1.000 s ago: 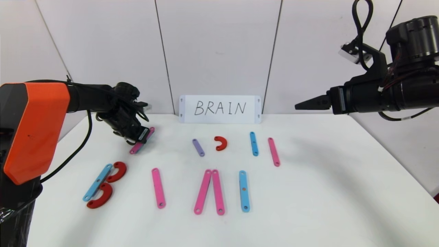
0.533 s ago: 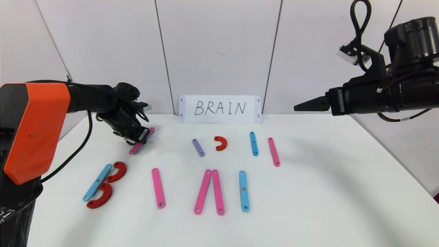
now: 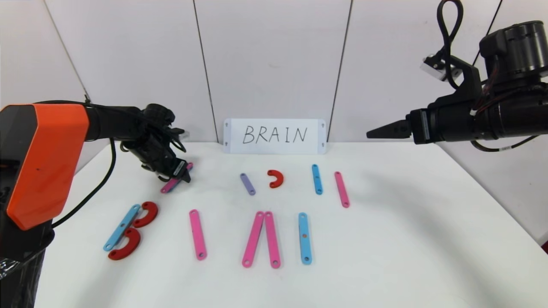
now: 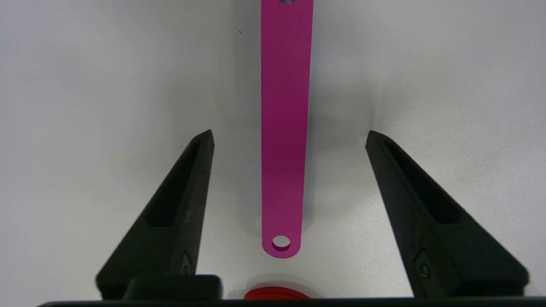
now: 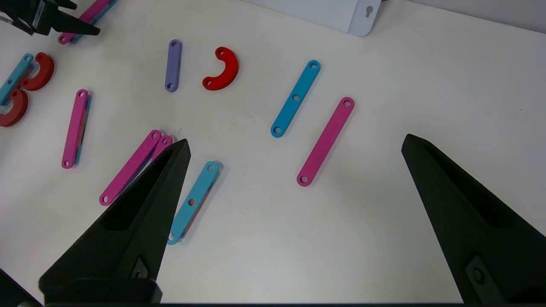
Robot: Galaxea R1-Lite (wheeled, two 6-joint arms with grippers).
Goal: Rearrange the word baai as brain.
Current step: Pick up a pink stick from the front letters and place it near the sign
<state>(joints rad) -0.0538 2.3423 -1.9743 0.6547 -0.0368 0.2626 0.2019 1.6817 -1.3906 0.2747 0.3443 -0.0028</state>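
Near row on the bench (image 3: 385, 256): B made of a light-blue strip (image 3: 122, 227) with two red half-rings (image 3: 145, 214), then a lone pink strip (image 3: 198, 234), a pink pair (image 3: 261, 239) meeting at the top with no crossbar, and a second light-blue strip (image 3: 305, 238). Reads B, I, open A, I at best, so the word is far from BRAIN.

Risks there: pieces are flat and loose, so any sweep of an arm at low height will scatter the B. The half-rings only touch the strip, nothing pins them.

Mid row: purple strip (image 3: 247, 184), spare red half-ring (image 3: 275, 178), blue strip (image 3: 317, 179), pink strip (image 3: 341, 189), all well apart. Fine as spares, though thin flat strips are hard to pinch off the surface; jaws could slip or flick one.

Far left: left gripper (image 4: 290, 136) has its jaws spread, released, straddling a pink strip (image 4: 285, 128) that lies flat between them, untouched. In the wrist view a red edge shows just under the gripper body. Risk: lifting out at an angle clips the strip and drags it. A blue edge peeks from under that strip in the right wrist view, possibly a stacked piece; can't confirm.

Right gripper (image 5: 294, 145) is parked high over the right side, jaws wide, holding nothing. Card with BRAIN (image 3: 274, 136) stands at the back wall.
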